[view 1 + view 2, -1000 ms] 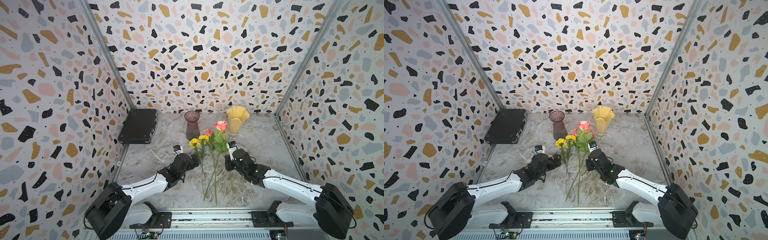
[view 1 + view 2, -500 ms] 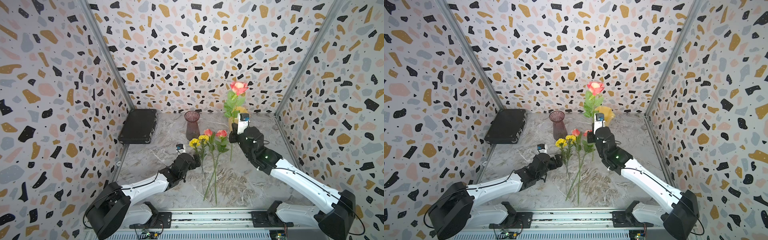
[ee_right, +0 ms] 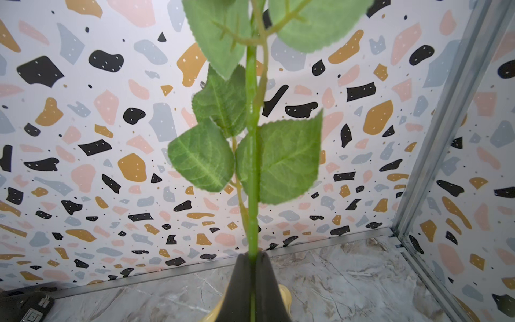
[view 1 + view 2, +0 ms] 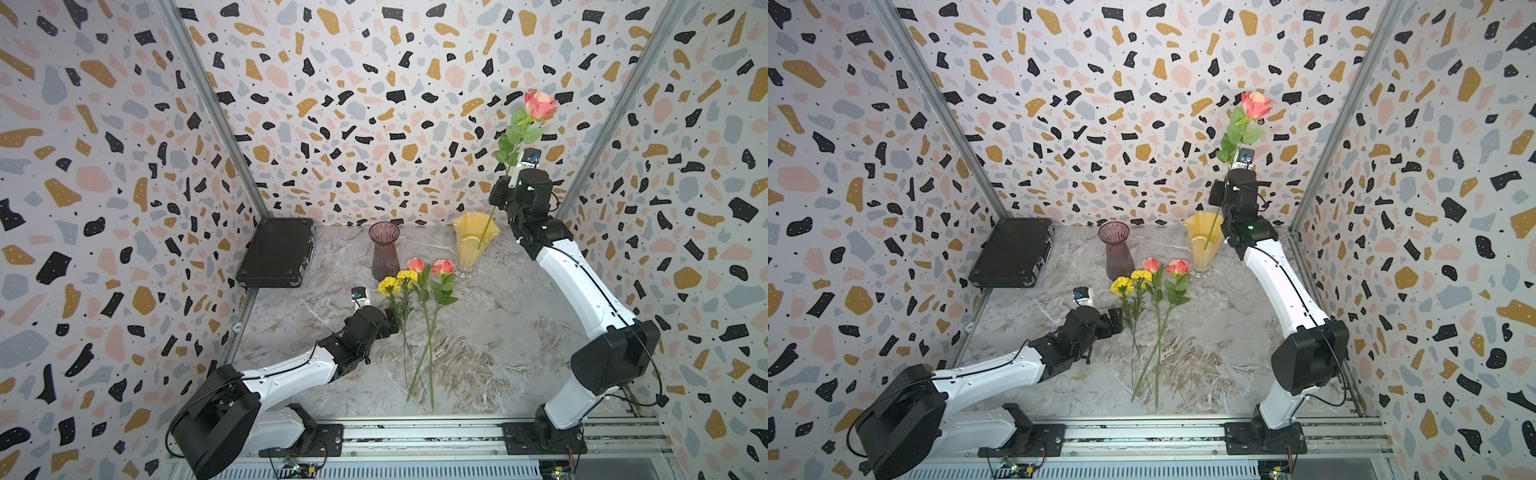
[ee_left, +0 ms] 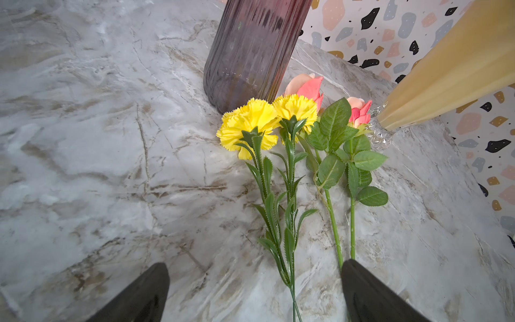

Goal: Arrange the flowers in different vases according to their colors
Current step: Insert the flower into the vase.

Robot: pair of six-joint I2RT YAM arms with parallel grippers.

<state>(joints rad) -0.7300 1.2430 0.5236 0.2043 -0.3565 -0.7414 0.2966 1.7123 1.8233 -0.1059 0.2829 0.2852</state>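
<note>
My right gripper (image 4: 505, 183) (image 4: 1220, 192) (image 3: 253, 258) is raised high at the back right, shut on the green stem of a pink rose (image 4: 539, 104) (image 4: 1255, 104) held upright. The stem's lower end hangs over the yellow vase (image 4: 473, 243) (image 4: 1201, 249) (image 3: 284, 292); I cannot tell if it is inside. The purple vase (image 4: 384, 253) (image 4: 1117, 253) (image 5: 250, 50) stands empty to the left. Two yellow carnations (image 4: 397, 280) (image 5: 250, 122) and two pink roses (image 4: 443, 267) (image 5: 306, 86) lie on the table. My left gripper (image 4: 392, 322) (image 4: 1115, 322) (image 5: 255, 269) is open, low, with the carnation stems on the table below its fingers.
A closed black case (image 4: 276, 253) (image 4: 1013, 253) lies at the back left against the wall. Patterned walls close in the marble table (image 4: 498, 332) on three sides. The arms' rail (image 4: 415, 436) runs along the front edge.
My right arm has lifted the pink rose from the pile on the table and carried it up and back, over the yellow vase. The left arm has barely moved.
</note>
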